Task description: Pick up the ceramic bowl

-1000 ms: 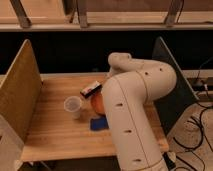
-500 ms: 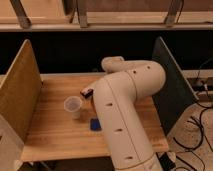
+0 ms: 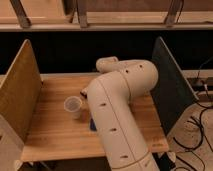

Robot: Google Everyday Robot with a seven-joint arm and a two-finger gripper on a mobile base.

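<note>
The ceramic bowl is hidden behind my white arm point(image 3: 120, 100), which reaches over the middle of the wooden table point(image 3: 55, 135). My gripper is out of sight too, below and behind the arm's bulky links, roughly over the table's centre just right of the cup. A small translucent plastic cup point(image 3: 73, 105) stands upright just left of the arm. A blue object point(image 3: 92, 125) peeks out at the arm's left edge, in front of the cup.
A wooden panel point(image 3: 20, 90) walls the table's left side and a dark panel point(image 3: 170, 85) its right side. Cables point(image 3: 200, 125) lie on the floor to the right. A rail with posts point(image 3: 80, 20) runs behind the table.
The arm has swung left and slightly lower. It now covers the orange-red bowl and most of the small dark object behind it, both of which showed one second ago. The cup has not moved.
</note>
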